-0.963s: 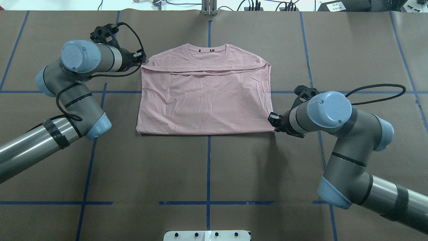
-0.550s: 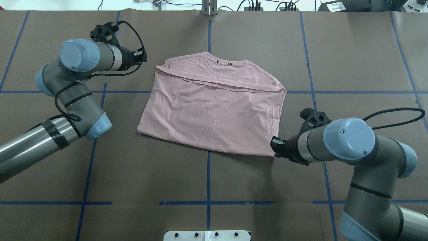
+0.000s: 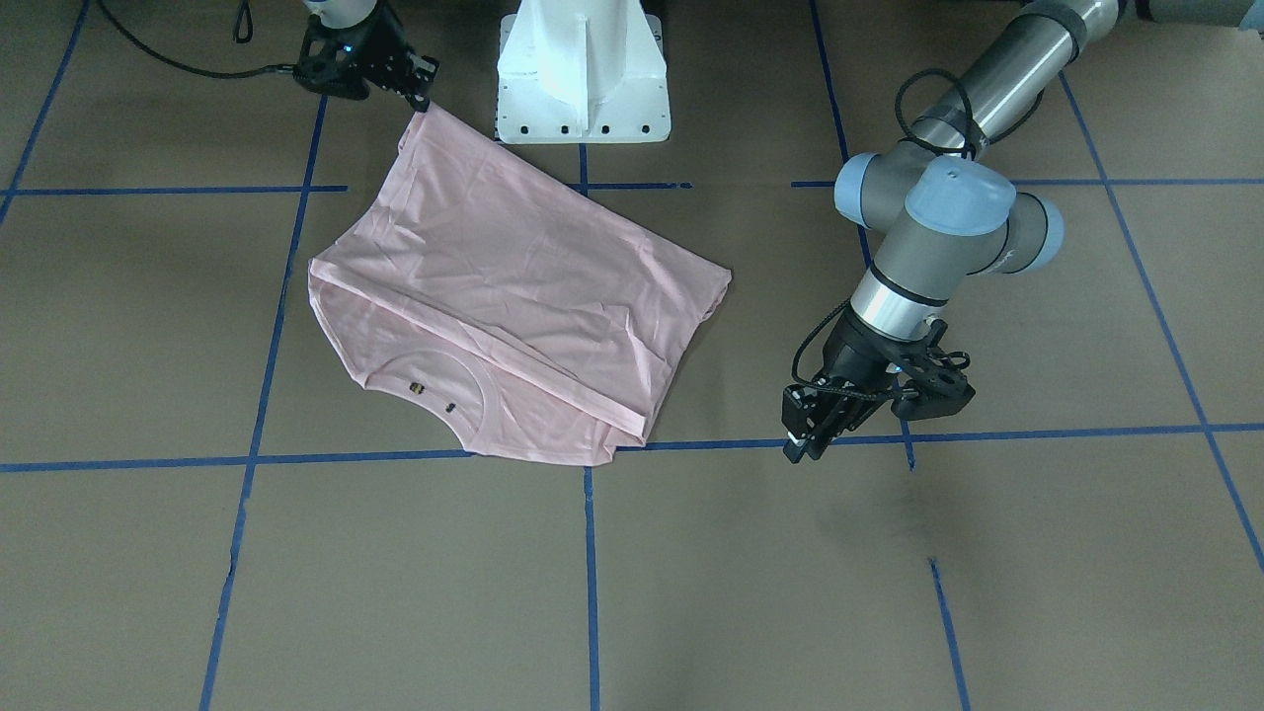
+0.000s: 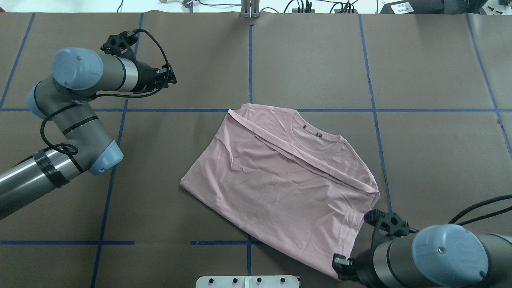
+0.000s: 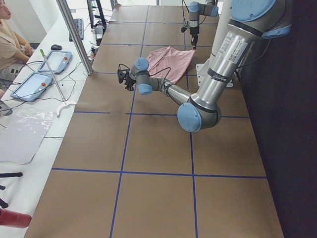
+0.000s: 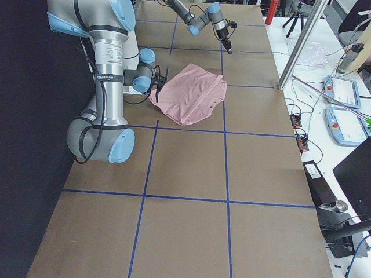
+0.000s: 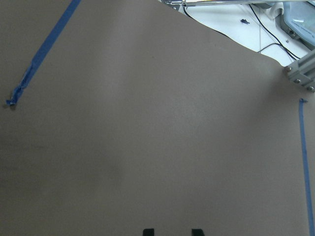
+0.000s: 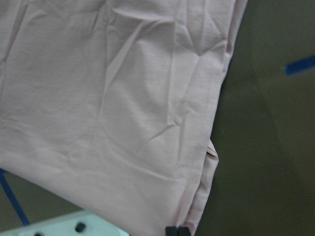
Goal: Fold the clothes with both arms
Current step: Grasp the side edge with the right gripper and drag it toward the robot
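Note:
The pale pink T-shirt [image 4: 280, 180] lies folded and skewed on the brown table, plain side up, with its collar [image 4: 310, 138] toward the far right. It also shows in the front view [image 3: 513, 296]. My right gripper [image 4: 338, 265] is shut on the shirt's near right corner, close to the robot base. The right wrist view shows its tips [image 8: 177, 231] closed on the fabric edge [image 8: 206, 162]. My left gripper [image 4: 172, 77] is open and empty over bare table, far left of the shirt. The left wrist view shows its tips [image 7: 172, 232] apart.
The white pedestal base [image 4: 248, 281] stands at the near edge, right beside the held corner. Blue tape lines [image 4: 250, 60] grid the table. An aluminium post [image 4: 250, 10] stands at the far edge. A bench with tablets [image 5: 49, 62] and a seated person [image 5: 7, 44] lies beyond.
My right gripper has dragged the shirt toward the robot and rightward, turning it askew. The left gripper, at the sleeve corner a second ago, no longer touches the shirt and has stayed far left.

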Robot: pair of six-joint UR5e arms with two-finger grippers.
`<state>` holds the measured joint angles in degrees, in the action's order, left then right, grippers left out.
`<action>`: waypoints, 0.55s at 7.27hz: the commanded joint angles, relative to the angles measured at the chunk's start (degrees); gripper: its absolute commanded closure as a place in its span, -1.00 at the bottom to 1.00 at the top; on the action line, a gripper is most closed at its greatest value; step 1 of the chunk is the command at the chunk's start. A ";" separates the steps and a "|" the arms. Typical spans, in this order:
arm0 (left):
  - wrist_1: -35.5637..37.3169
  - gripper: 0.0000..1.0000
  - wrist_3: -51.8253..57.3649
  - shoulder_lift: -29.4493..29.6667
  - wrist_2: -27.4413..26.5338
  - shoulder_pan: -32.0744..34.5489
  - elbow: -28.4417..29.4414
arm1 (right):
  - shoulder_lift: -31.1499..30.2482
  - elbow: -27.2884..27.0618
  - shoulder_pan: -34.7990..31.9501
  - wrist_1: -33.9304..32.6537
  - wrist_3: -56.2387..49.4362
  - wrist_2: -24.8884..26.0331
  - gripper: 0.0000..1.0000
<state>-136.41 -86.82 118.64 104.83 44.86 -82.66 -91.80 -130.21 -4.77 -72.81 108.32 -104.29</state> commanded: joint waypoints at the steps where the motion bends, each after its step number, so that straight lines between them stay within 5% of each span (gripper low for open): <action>1: 0.09 0.16 -5.09 -3.58 4.76 -0.55 -6.43 | -0.75 -0.75 4.60 -0.05 2.58 0.40 -1.00; 4: 1.31 -0.01 -16.32 -13.14 6.27 -10.19 -19.09 | 0.04 -1.10 -7.22 0.04 2.33 2.24 -1.00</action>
<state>-135.67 -98.04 109.75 111.02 39.17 -96.53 -92.10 -131.27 -6.38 -72.81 110.84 -102.85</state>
